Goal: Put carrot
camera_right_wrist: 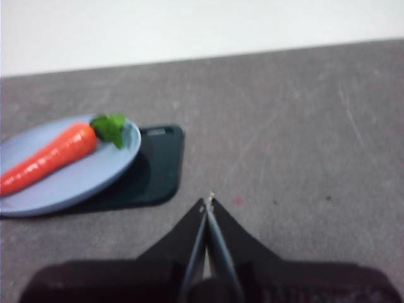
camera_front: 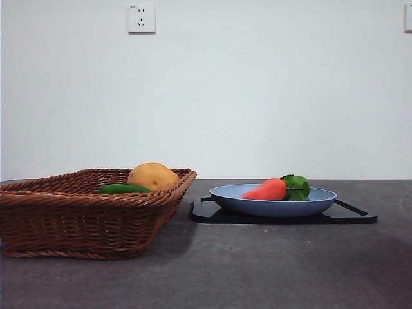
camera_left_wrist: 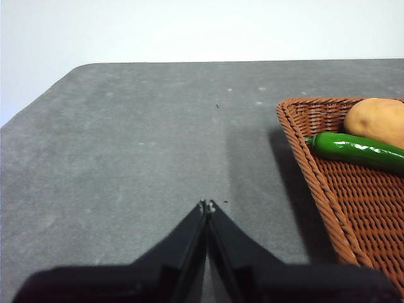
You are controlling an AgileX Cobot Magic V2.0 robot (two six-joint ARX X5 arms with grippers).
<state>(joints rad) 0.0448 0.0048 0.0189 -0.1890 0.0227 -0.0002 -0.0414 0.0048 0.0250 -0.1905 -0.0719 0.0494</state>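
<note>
Lying on the blue plate [camera_front: 273, 205], the carrot [camera_front: 265, 190] is shown with its red-orange body stretched across the dish and its green leaves [camera_front: 296, 187] at the thick end, close to the plate's rim. The plate is carried by a flat black tray [camera_front: 358, 215], which is set on the grey table [camera_front: 270, 270]. A brown wicker basket [camera_front: 77, 222] is placed beside the tray, apart from it; within the basket a yellow-brown potato [camera_front: 152, 176] and a slim green vegetable [camera_front: 121, 189] are seen lying against each other. In the right wrist view the right gripper [camera_right_wrist: 207, 202] is held over bare table near the tray's corner, its two black jaws pressed together with nothing between them; the carrot [camera_right_wrist: 49, 158] and plate [camera_right_wrist: 69, 183] are visible off to one side, untouched. In the left wrist view the left gripper [camera_left_wrist: 207, 205] is likewise closed on nothing, poised over bare table beside the basket's woven wall [camera_left_wrist: 315, 177], with the potato [camera_left_wrist: 377, 121] and green vegetable [camera_left_wrist: 356, 150] in sight. Neither arm is visible in the front view.
</note>
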